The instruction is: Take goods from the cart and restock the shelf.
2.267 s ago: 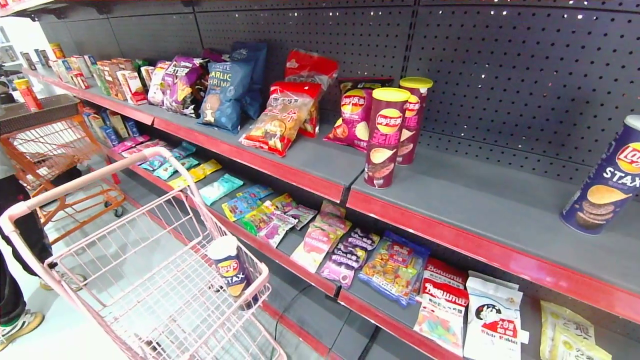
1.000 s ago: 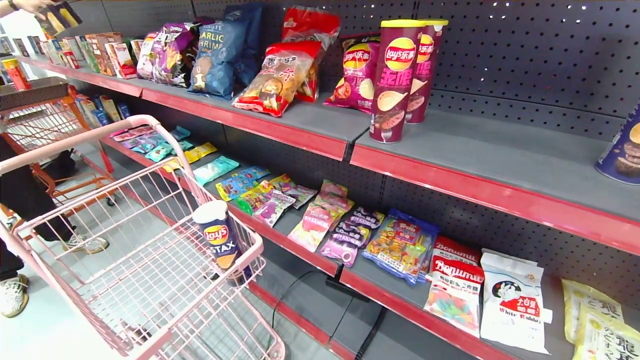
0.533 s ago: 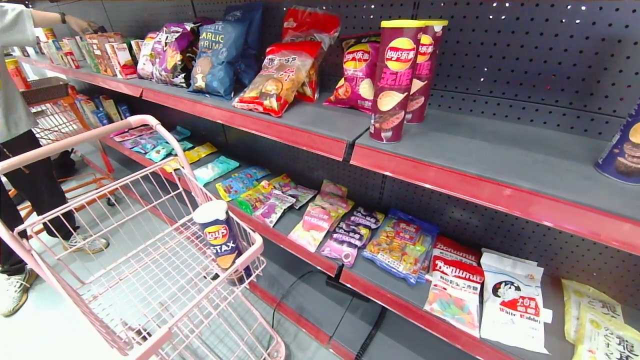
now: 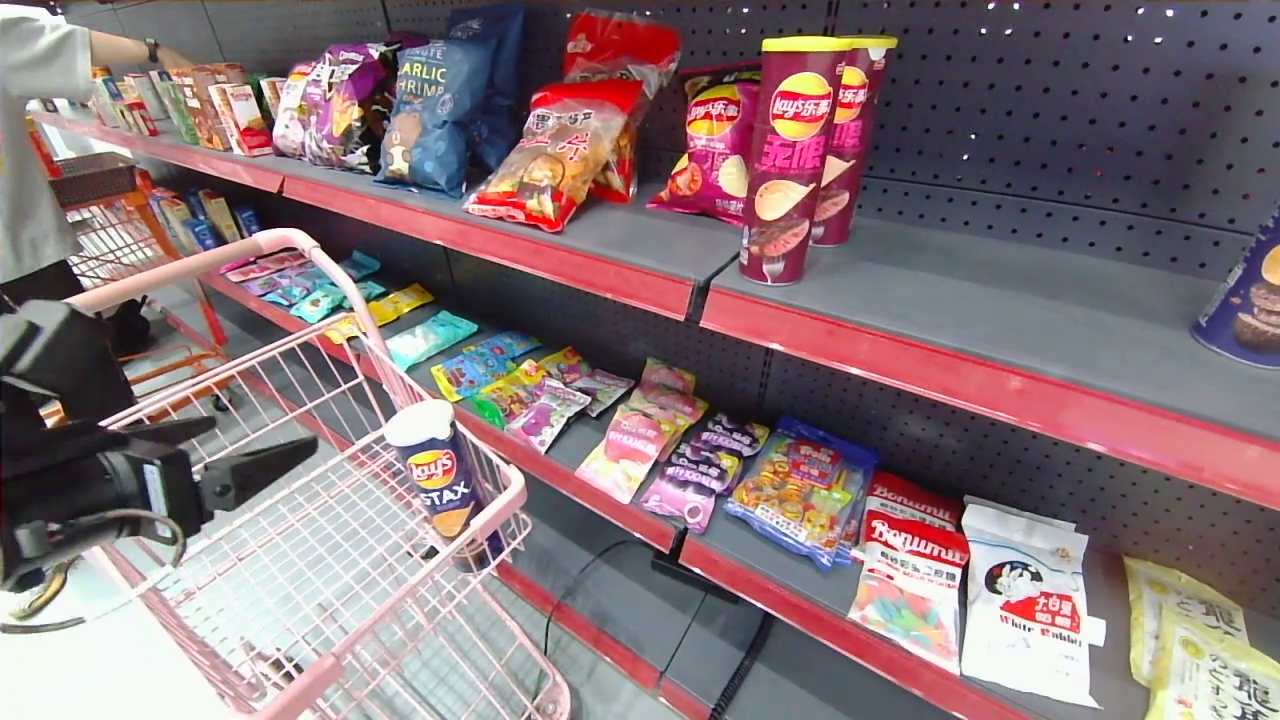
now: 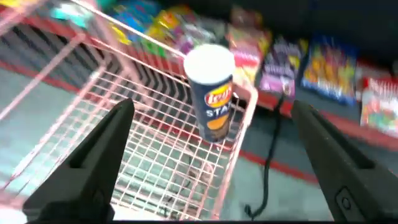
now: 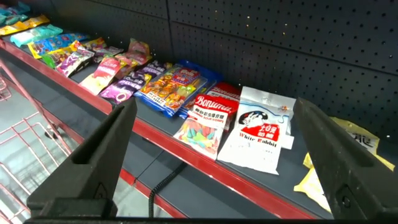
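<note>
At the far left, the left gripper [image 4: 262,436] hangs over the pink wire cart [image 4: 200,260], its two black fingers spread wide and holding nothing. In the cart's corner nearest the shelving a single blue crisp can [image 4: 440,485] with a white lid stands upright, well apart from the fingertips. It is likely a light, stiff cardboard tube with a smooth, round wall that could slip or roll, and its contents are probably brittle. A level grip around the middle of the body, below the lid, looks safest.

Further right, two purple cans [image 4: 795,160] stand on the upper shelf [image 4: 1000,320], beside a bare grey stretch. At the right edge a matching blue can [image 4: 1245,300] is cut off.

The right gripper [image 6: 211,106], fingers also wide and empty, hangs before the lower shelf's sweet bags [image 6: 199,124].

The cart's wire hides the can's base, so whether it leans on the cart wall cannot be told.
</note>
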Controlling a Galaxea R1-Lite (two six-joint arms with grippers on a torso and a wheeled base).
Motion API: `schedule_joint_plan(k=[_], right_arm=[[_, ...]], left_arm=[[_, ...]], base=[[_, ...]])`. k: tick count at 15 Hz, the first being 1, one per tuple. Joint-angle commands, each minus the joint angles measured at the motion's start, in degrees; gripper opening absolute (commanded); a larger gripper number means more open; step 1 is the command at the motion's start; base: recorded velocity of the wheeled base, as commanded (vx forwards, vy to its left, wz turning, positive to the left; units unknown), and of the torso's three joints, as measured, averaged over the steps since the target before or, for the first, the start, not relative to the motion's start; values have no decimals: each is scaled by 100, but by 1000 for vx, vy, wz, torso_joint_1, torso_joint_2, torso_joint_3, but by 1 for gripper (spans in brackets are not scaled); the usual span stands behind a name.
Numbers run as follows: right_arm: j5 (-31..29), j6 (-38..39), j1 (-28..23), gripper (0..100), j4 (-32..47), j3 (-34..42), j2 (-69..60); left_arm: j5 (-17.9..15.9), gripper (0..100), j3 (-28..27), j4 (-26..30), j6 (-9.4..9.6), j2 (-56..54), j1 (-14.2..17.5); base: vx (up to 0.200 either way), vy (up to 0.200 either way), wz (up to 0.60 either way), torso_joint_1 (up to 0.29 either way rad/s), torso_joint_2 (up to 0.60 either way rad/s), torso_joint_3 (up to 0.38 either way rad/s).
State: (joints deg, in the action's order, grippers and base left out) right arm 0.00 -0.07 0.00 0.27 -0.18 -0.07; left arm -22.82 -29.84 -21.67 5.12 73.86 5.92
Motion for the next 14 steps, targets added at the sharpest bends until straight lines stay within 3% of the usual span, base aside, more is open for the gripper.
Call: schedule_joint_plan(k=[1,4,7,8,9,11,14], right_arm=[[0,-1,0,100,0,1,7],[0,-10,0,100,0,1,7],[0,-10,0,100,0,1,7],[0,-10,0,100,0,1,7],[0,-10,0,100,0,1,7],[0,-10,0,100,0,1,7],[0,-10,0,100,0,1,7]], left_arm=[[-636,100,224,-496,604,1596,366],[-645,100,93,-750,622,2115,225],[-645,100,75,-1656,622,2827,199],[-645,100,75,-1673,613,2835,190],[-662,100,75,-2113,560,3152,76],[-671,100,57,-2464,560,3477,-39],[-864,100,-39,-3106,569,3943,-48]], base=[[0,0,0,0,0,0],[0,0,0,0,0,0],[0,0,0,0,0,0],[0,0,0,0,0,0],[0,0,0,0,0,0],[0,0,0,0,0,0],[0,0,0,0,0,0]])
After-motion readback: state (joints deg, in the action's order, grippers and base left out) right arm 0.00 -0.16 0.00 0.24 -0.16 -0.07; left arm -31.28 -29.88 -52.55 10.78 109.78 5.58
